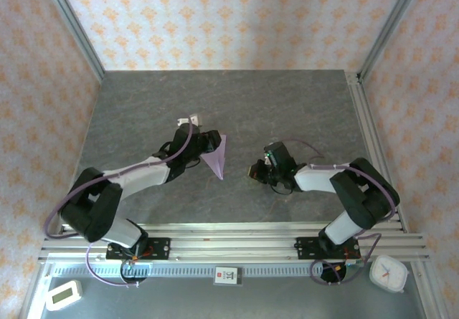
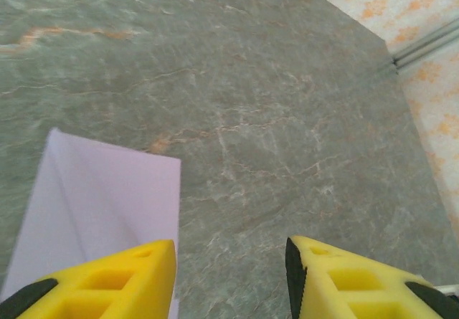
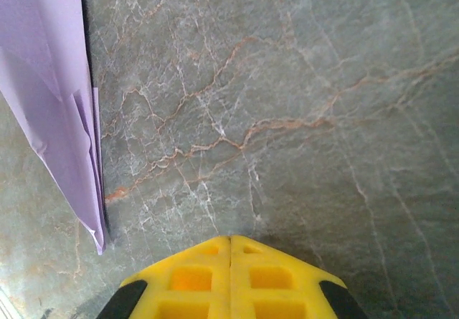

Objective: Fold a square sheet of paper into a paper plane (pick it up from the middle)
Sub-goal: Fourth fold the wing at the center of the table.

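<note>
- Left gripper (image 2: 229, 276) — yellow jaws moderately apart and gripping nothing, with bare grey marbled table (image 2: 287, 118) between them.
- Slim pale lilac folded paper plane (image 2: 100, 204) — lies flat at mid-table, one edge running under this gripper's left finger. Whether finger and paper touch cannot be told.
- Right gripper (image 3: 229, 276) — jaws pressed together, empty, near the plane's pointed tip but apart from it.
- Step in hand, as judged: moving to grasp the folded dart. This is best done by setting the jaws astride an edge before closing, so no finger drags the paper.
- Views compared: the top view gives the layout, with an arm on each side of the plane. The right wrist view adds the layered fold edges and sharp tip. The left wrist view adds the broad end and a crease.
</note>
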Robot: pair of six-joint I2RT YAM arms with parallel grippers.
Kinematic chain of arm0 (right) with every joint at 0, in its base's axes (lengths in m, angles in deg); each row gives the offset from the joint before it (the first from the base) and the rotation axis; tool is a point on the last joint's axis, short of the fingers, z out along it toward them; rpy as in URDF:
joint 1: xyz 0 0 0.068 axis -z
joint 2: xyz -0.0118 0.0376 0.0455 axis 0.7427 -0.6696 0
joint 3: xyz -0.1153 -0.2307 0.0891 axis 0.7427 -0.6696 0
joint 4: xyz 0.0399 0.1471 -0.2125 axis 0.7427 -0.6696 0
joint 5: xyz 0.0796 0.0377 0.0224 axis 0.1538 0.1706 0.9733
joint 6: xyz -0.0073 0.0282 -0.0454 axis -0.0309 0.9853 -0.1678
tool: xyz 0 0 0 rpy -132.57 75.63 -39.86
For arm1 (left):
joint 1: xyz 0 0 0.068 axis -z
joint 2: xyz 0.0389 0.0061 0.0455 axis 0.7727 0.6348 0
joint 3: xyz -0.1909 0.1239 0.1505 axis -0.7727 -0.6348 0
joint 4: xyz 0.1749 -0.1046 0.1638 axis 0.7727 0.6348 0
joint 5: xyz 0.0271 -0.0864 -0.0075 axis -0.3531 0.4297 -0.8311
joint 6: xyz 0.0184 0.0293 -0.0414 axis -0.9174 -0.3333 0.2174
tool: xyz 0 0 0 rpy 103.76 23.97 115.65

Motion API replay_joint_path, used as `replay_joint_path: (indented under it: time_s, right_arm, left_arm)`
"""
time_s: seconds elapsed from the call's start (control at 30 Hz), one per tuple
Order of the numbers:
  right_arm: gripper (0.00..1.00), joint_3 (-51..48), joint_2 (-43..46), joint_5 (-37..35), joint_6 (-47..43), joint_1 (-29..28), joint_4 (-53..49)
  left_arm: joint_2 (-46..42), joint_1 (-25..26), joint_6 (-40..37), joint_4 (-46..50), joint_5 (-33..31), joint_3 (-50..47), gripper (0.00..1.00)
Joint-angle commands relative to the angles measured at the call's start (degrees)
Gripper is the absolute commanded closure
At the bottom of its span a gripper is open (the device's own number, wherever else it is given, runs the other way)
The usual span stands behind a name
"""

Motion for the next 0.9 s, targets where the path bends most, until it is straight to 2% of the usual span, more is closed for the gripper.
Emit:
replay_joint_path:
  time_s: [0.0,0.07,0.17,0.27,0.4,0.6,0.73,0.87]
  right_arm:
    - [0.97,-0.37,1.09,-0.46,1.1,0.24,0.39]
    - [0.91,-0.03,0.6,0.13,0.91,0.28,0.6]
    - [0.89,0.34,0.11,0.39,0.82,0.27,0.69]
    - [0.89,0.47,-0.26,1.37,1.05,0.28,1.62]
    - [0.95,1.22,-1.18,4.98,1.17,-0.7,4.41]
    - [0.96,4.45,-3.27,4.32,1.34,-3.02,3.95]
    - [0.91,4.29,-3.46,3.17,2.08,-3.05,4.07]
    - [0.84,3.63,-2.6,1.85,2.12,-3.06,3.33]
  left_arm:
    - [-2.45,2.12,-1.28,8.07,-6.7,-2.78,0.54]
    - [-2.29,2.55,-1.62,8.04,-6.57,-3.47,0.54]
    - [0.34,3.16,-3.14,8.21,-7.04,-2.67,0.54]
    - [3.92,3.27,-4.11,8.52,-8.0,-0.31,0.54]
    - [7.9,3.12,-5.08,8.45,-9.07,3.25,0.59]
    - [13.79,2.91,-5.97,7.84,-5.95,9.02,0.6]
    - [17.2,2.92,-5.97,8.93,-4.12,11.47,0.62]
    - [15.66,3.14,-5.39,8.0,-4.56,9.18,0.62]
